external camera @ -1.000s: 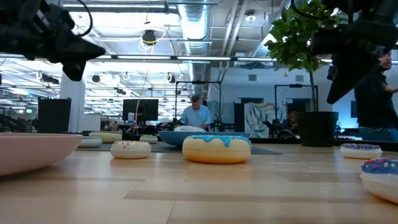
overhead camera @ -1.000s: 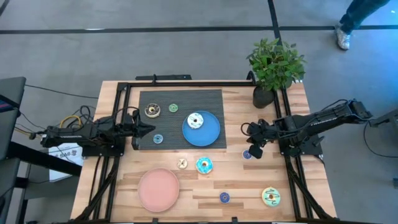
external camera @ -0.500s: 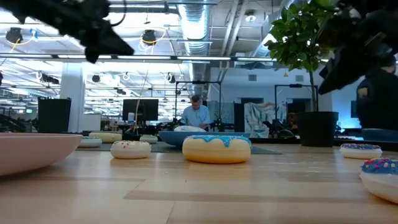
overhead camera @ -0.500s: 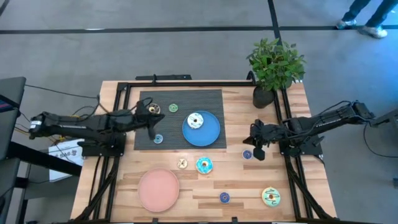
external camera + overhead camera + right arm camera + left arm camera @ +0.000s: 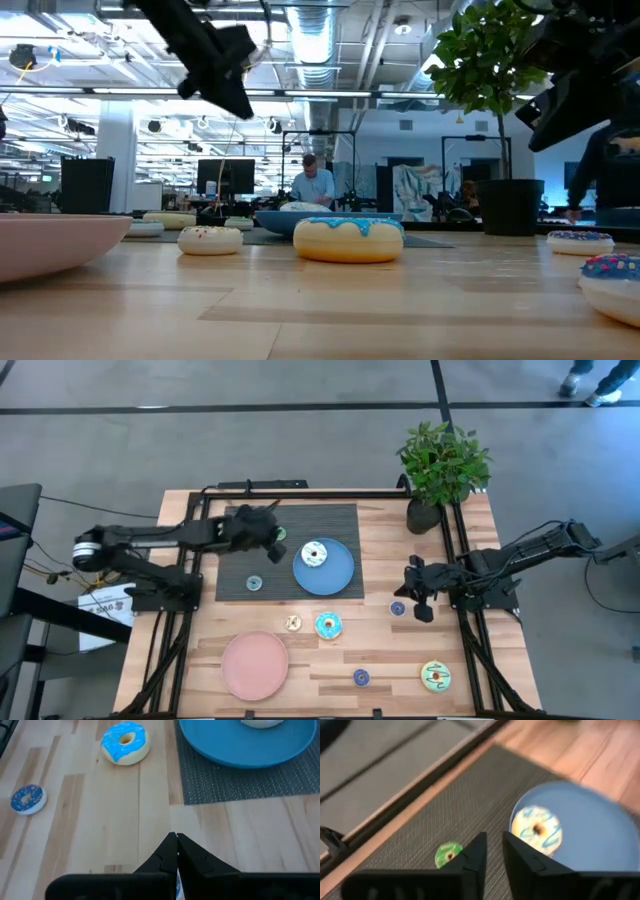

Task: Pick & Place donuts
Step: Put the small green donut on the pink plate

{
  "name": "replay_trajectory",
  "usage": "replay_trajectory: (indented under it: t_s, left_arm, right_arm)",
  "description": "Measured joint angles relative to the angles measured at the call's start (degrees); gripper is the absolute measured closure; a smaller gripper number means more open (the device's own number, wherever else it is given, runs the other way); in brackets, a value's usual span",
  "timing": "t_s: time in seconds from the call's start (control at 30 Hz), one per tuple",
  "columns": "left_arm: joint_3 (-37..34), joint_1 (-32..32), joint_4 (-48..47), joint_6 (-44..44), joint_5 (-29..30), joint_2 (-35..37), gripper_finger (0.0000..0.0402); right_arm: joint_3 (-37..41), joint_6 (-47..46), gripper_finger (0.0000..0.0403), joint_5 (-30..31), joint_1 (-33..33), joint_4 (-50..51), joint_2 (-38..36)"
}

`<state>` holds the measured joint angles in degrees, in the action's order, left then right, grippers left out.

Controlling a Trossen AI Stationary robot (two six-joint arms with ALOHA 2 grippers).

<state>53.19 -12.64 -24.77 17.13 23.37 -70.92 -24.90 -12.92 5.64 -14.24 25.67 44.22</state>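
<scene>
The left end effector [image 5: 268, 528] hangs above the dark woven mat [image 5: 320, 518] at the far side of the wooden surface [image 5: 400, 660], its fingers a narrow gap apart and gripping nothing; just beside it lies the tiny green ring donut [image 5: 448, 855], and near that the white ring donut with blue squiggles [image 5: 536, 830] rests on the big flat blue disc plate [image 5: 340, 575]; the right end effector [image 5: 412, 596] sits low over the bare wood, fingers pressed together with a sliver of blue showing between the tips, beside the small blue sprinkled donut [image 5: 398, 608]; the teal-iced cream donut [image 5: 124, 742] lies well apart, off the mat; the flat pink disc plate [image 5: 255, 665] holds nothing.
</scene>
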Motion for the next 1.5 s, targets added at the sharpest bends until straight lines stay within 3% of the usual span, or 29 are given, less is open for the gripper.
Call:
replay_trajectory:
  t_s: [0.2,0.3,0.4,0.63,0.83,1.27,1.5]
  left_arm:
    - [8.5,-8.5,-7.0,-1.5,-9.2,-10.6,0.0261]
    - [11.3,-12.4,-10.3,-1.4,-15.5,-15.7,0.0223]
    - [12.7,-15.0,-13.4,0.2,-18.3,-20.5,0.0194]
    - [13.1,-18.1,-15.1,-2.4,-18.3,-28.3,0.0168]
    - [13.2,-19.7,-12.2,-2.5,-18.0,-30.5,0.0155]
    - [13.2,-22.2,-9.0,-5.6,-18.2,-32.0,0.0081]
    - [13.2,-21.7,-7.0,-4.6,-19.3,-36.6,0.0072]
  right_arm:
    - [0.0,-7.2,0.0403,1.4,0.0,-0.7,0.0]
    - [0.0,-10.6,0.0403,4.5,0.0,-0.9,0.0]
    - [0.0,-14.9,0.0403,7.9,0.0,-0.9,0.0]
    - [0.0,-23.4,0.0403,9.8,0.0,-0.9,0.0]
    - [0.0,-27.7,0.0403,9.9,0.0,-1.2,0.0]
    - [0.0,-28.2,0.0403,11.5,0.0,-2.2,0.0]
    - [0.0,-27.6,0.0403,11.6,0.0,-2.2,0.0]
